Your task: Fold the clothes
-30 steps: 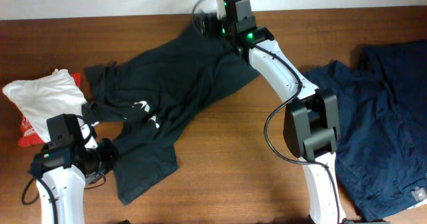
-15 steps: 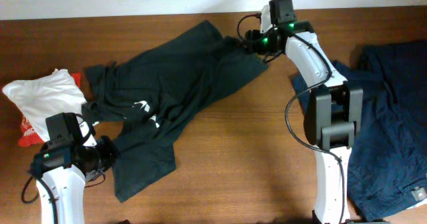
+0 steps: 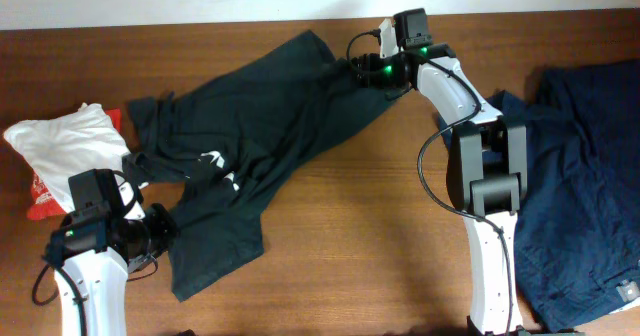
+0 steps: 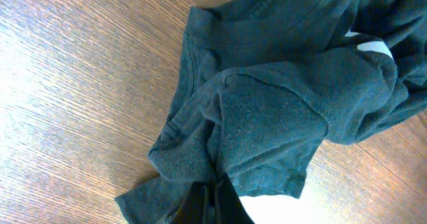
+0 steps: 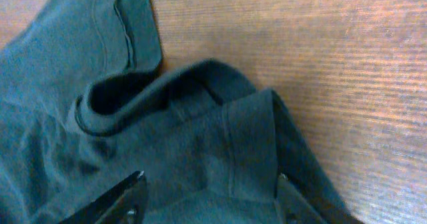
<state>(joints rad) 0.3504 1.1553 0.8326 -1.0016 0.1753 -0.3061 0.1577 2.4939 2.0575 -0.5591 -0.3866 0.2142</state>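
Wooden tabletop [image 3: 350, 226] carries a crumpled dark green shirt [image 3: 260, 126], soft and limp. Left hand [image 4: 215, 196] pinches its near edge; right hand [image 5: 208, 184], spread, hovers over a far corner seam, probably the firmest hold.

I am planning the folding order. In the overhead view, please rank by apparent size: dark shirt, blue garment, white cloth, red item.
Largest: dark shirt and blue garment, about alike; the blue one runs off the frame, so they are unranked.
Then: white cloth.
Smallest: red item, little of it shows.
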